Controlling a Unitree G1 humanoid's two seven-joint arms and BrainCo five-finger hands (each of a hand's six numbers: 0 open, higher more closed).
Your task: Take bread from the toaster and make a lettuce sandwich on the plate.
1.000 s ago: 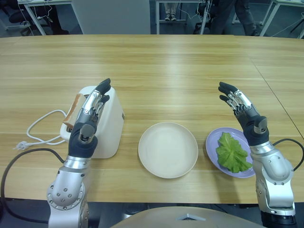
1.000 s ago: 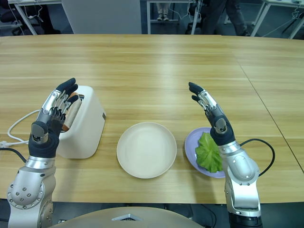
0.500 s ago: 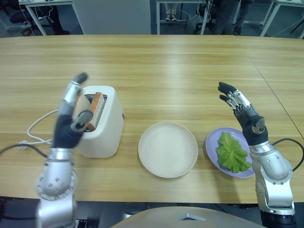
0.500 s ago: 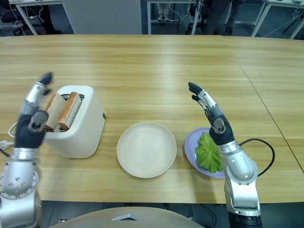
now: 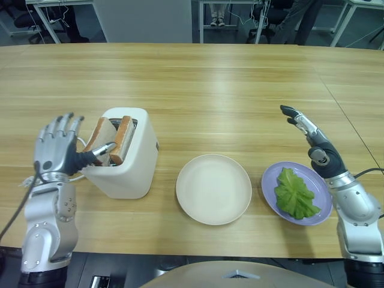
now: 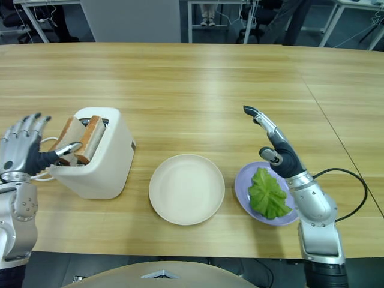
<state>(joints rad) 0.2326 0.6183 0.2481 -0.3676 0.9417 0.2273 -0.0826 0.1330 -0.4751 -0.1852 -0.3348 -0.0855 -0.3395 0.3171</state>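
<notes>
A white toaster (image 5: 128, 159) stands left of centre with two bread slices (image 5: 114, 133) sticking up from its slots. My left hand (image 5: 57, 147) is held open just left of the toaster, palm down, thumb near the nearer slice, holding nothing. An empty cream plate (image 5: 213, 189) lies in the middle near the front edge. A lettuce leaf (image 5: 294, 192) rests on a purple plate (image 5: 270, 180) to its right. My right hand (image 5: 312, 139) hovers open above the purple plate's far side, fingers straight and pointing away.
A white power cord (image 5: 77, 142) loops on the wooden table (image 5: 198, 84) behind my left hand. A black cable (image 6: 348, 180) curls by my right forearm. Chairs and desk legs stand beyond the table's far edge.
My left hand has swung from over the toaster out to its left side, uncovering the bread slices. My right hand has turned slightly, staying over the purple plate.
</notes>
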